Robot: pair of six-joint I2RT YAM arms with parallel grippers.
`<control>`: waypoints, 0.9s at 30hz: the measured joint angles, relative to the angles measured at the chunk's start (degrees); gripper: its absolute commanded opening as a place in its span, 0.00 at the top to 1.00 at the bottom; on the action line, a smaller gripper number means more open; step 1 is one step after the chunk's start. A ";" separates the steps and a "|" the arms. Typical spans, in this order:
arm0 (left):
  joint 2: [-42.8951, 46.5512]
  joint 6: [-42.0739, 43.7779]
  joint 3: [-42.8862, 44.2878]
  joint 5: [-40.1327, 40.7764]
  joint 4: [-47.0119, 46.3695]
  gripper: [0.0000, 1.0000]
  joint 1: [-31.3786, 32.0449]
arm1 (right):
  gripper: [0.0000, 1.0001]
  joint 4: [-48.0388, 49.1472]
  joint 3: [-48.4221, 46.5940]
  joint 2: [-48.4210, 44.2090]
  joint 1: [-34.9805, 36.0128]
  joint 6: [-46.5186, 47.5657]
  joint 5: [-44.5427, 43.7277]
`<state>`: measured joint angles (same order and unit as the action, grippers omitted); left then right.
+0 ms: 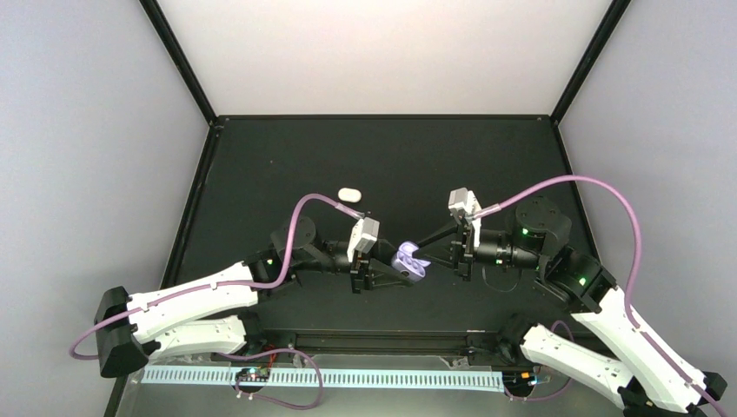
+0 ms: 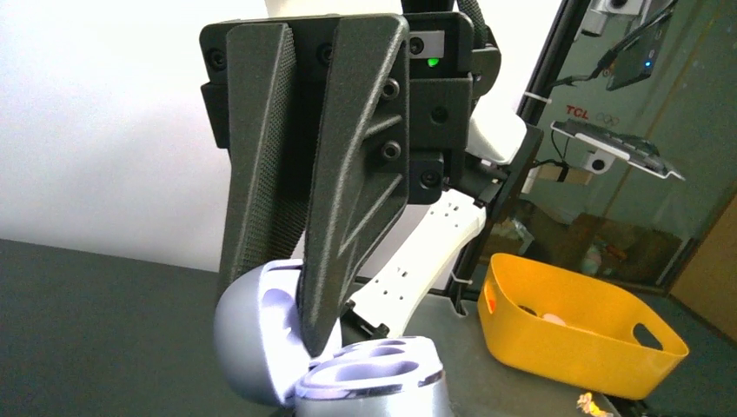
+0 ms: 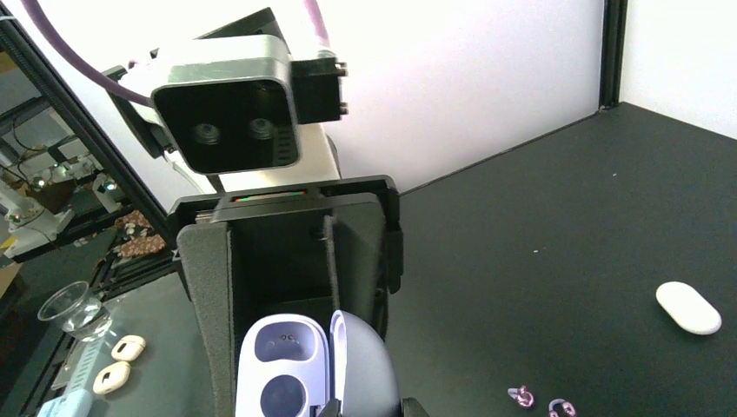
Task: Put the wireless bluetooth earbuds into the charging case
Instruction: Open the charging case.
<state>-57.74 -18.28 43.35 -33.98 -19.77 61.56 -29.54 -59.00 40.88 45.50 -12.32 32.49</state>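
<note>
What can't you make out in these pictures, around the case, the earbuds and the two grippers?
Left gripper: whether it grips the charging case; right wrist view, bottom edge cuts off its fingertips.
Right gripper: one fingertip hidden behind the case lid, left wrist view.
Wireless bluetooth earbuds: too small to find in the top view; shape unclear in the right wrist view.
Case's nearer well: cut by the bottom edge, right wrist view.

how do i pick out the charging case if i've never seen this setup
Start at the black table and find the middle, where the left arm and right arm meet tip to tip. The charging case sits between them, hinged open. Its lavender inside sets it apart from the plain white pill-shaped object farther back.
</note>
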 measured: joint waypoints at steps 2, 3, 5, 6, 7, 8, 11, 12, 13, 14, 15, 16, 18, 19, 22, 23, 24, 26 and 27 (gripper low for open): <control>-0.02 0.04 0.00 0.20 -0.09 0.53 0.00 | 0.99 -0.39 -0.31 -0.04 0.02 0.11 0.04; -0.02 -0.02 0.00 0.31 -0.09 0.52 0.00 | 0.99 -0.46 -0.39 -0.09 0.02 0.24 0.04; -0.02 -0.04 0.00 0.44 -0.07 0.48 0.00 | 0.99 -0.59 -0.50 -0.15 0.02 0.46 0.02; -0.04 -0.02 0.00 0.50 -0.07 0.46 0.00 | 0.99 -0.74 -0.61 -0.24 0.02 0.59 0.02; -0.07 -0.07 0.00 0.57 -0.04 0.43 0.00 | 0.99 -1.03 -0.76 -0.35 0.02 0.81 0.00; -0.11 -0.20 0.00 0.72 -0.04 0.41 0.00 | 0.99 -1.46 -1.05 -0.35 0.02 1.14 -0.02; -0.13 -0.22 0.00 1.11 0.07 0.33 0.00 | 0.99 -3.45 -2.32 -0.31 0.02 2.58 -0.48; -0.13 -0.35 0.00 1.29 0.11 0.31 0.00 | 0.99 -4.46 -3.06 -0.13 0.02 3.39 -0.83; -0.13 -0.35 0.00 1.51 0.26 0.29 0.00 | 0.99 -5.33 -3.82 -0.04 0.02 4.26 -1.14; -0.13 -0.44 0.00 1.68 0.46 0.28 0.00 | 0.99 -6.03 -4.50 0.04 0.02 4.94 -1.46; -0.13 -0.42 0.00 1.88 0.66 0.28 0.00 | 0.99 -6.88 -5.16 0.09 0.02 5.77 -1.88; -0.13 -0.48 0.00 2.03 0.90 0.28 0.00 | 0.99 -7.82 -5.79 0.11 0.02 6.60 -2.32; -0.13 -0.48 0.00 2.27 1.38 0.28 0.00 | 0.99 -9.31 -6.60 0.11 0.02 8.09 -3.04; -0.13 -0.48 0.00 2.29 1.57 0.28 0.00 | 0.99 -9.84 -6.75 0.09 0.02 8.66 -3.37; -0.15 -0.52 0.11 2.25 2.36 0.29 -0.02 | 0.99 -11.41 -6.80 0.09 0.02 10.19 -4.55; -0.35 -0.59 0.31 2.16 2.51 0.29 -0.07 | 0.99 -11.89 -6.80 0.09 0.02 10.64 -5.05; -0.59 -0.63 0.59 2.10 2.56 0.30 -0.07 | 0.99 -12.31 -6.80 0.09 0.02 10.97 -5.38; -1.44 -0.85 1.40 1.70 2.64 0.31 -0.11 | 0.99 -12.92 -6.80 0.07 0.02 11.52 -5.90; -2.05 -1.01 1.88 1.38 2.60 0.32 -0.11 | 0.99 -13.20 -6.80 0.04 0.02 11.89 -6.21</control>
<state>-59.79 -19.29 45.23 -32.60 -17.17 61.45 -42.74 -65.80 40.93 45.52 -0.43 26.28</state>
